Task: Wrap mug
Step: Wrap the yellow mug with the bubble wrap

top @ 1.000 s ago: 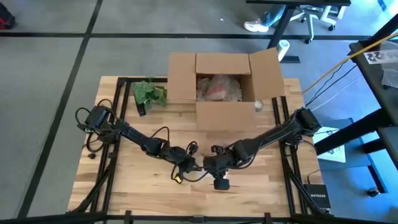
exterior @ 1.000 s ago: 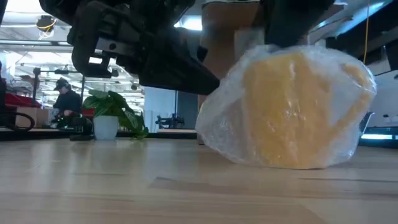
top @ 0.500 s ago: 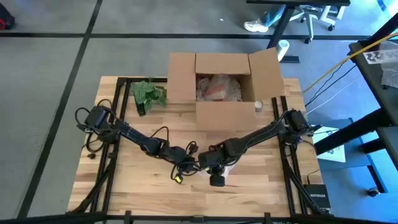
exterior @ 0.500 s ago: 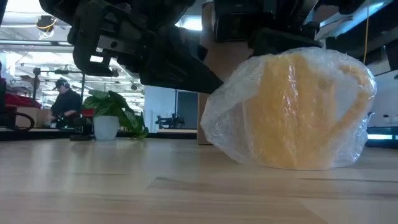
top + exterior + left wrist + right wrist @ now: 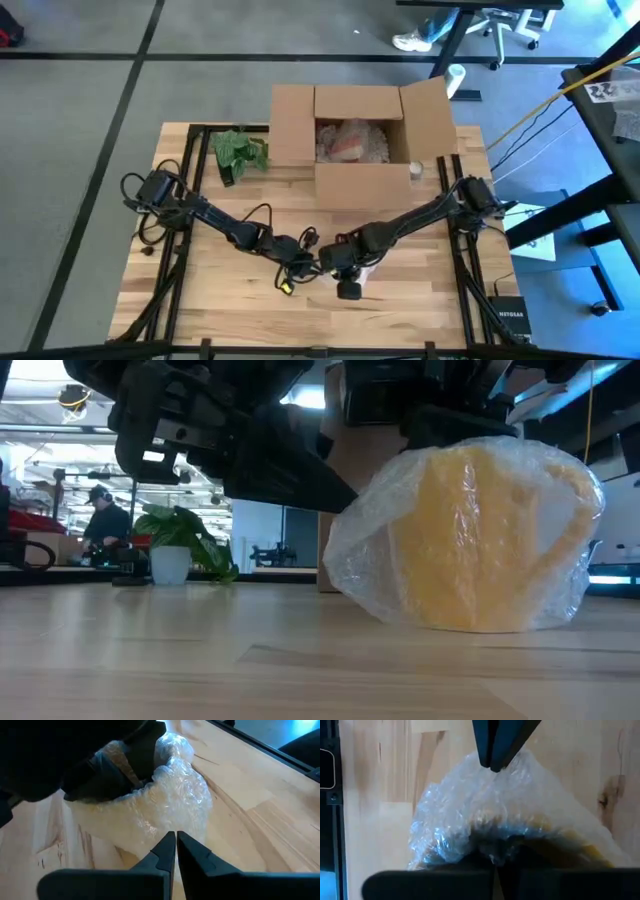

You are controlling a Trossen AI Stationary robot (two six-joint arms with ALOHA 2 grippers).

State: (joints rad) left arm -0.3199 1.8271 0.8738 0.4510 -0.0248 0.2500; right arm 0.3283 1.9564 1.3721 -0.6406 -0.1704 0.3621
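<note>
The yellow ceramic mug (image 5: 470, 540) is already covered in clear bubble wrap (image 5: 170, 800) and sits on the wooden desk (image 5: 220, 300), near its front middle. What seems left is gathering and securing the loose wrap.

The right gripper (image 5: 492, 865) is set directly over the bundle, fingers closed. The left gripper (image 5: 176, 851) is placed just beside the wrap, fingers together, nothing held.

Only legible txt: "NETGEAR" on dark box (image 5: 511, 319) at table's edge, high view.
</note>
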